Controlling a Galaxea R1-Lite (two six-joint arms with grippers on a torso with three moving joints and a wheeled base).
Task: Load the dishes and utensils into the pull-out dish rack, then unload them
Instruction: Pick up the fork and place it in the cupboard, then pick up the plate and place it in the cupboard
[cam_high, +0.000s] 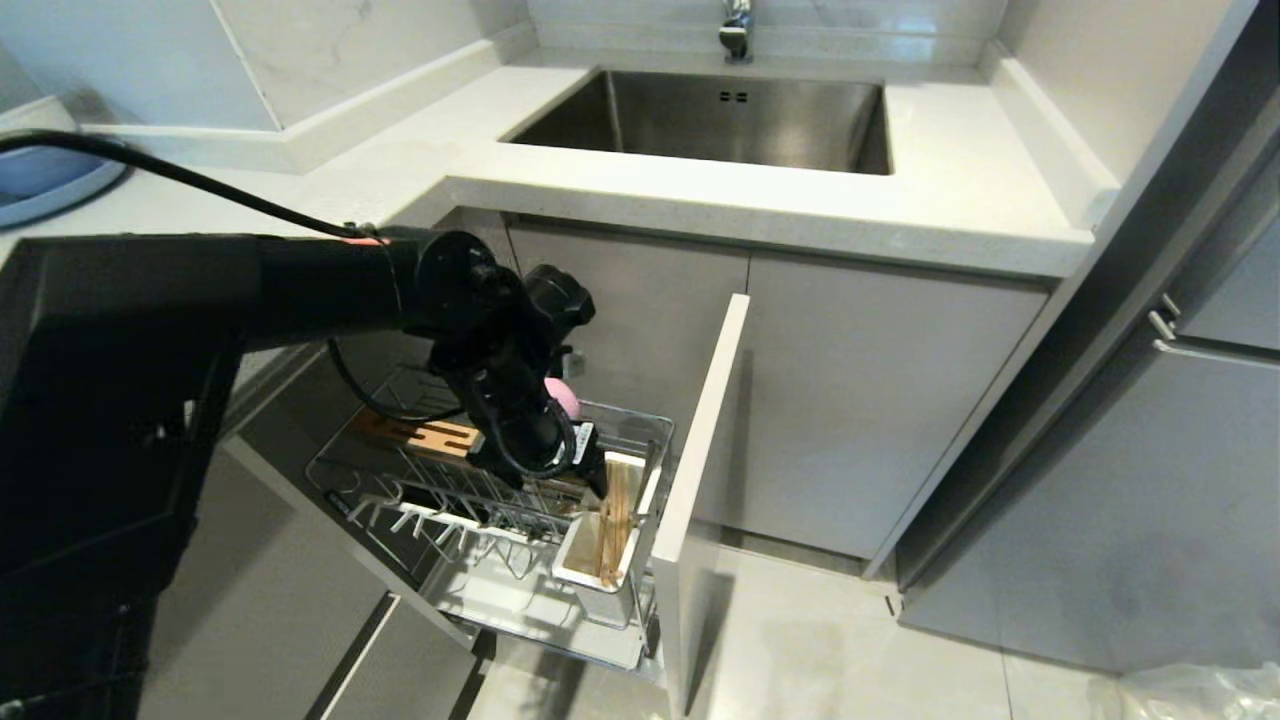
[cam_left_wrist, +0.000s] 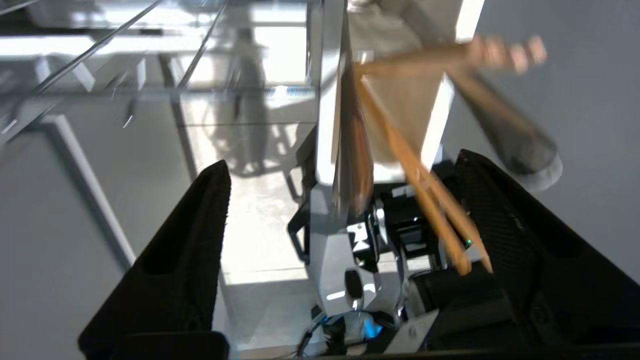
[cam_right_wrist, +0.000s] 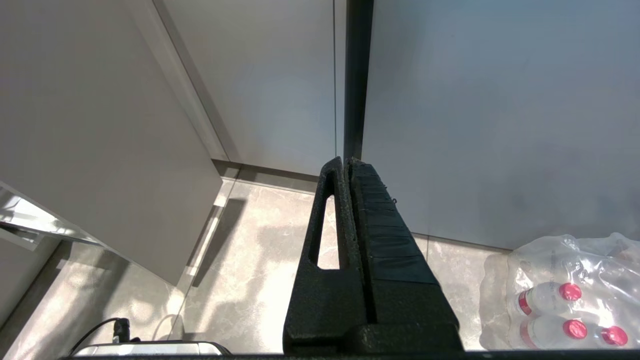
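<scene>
Status: chopsticks (cam_high: 612, 522) were in the white utensil holder (cam_high: 603, 560) at the front corner of the pull-out dish rack (cam_high: 440, 520), leaning against each other, tips down. A pink piece (cam_high: 563, 398), probably the bowl, showed behind the left wrist, inside the rack; too hidden by the arm to confirm which dish. A blue plate showed on the counter and the fork wasn't identifiable in any view, so the load phase looked partly done at best; the whole unload phase was left.

Left gripper (cam_left_wrist: 345, 205): fingers (cam_left_wrist: 200, 235) stood wide apart, clamping nothing. Chopsticks (cam_left_wrist: 425, 195) ran between the fingers, close beside the far-side one, with no visible pinch on them. A chrome upright (cam_left_wrist: 340, 150) of the rack sat roughly midway between the fingers. It read as a release over the holder.

Pose: left arm (cam_high: 300, 290) reached across from the robot's left, wrist bent steeply down, gripper pointing into the holder corner just behind the grey door front (cam_high: 700, 450).

Right gripper (cam_right_wrist: 350, 200): fingers pressed together, empty, parked roughly level beside cabinet panels, with a pack of bottles (cam_right_wrist: 565, 295) off to one side of them.
</scene>
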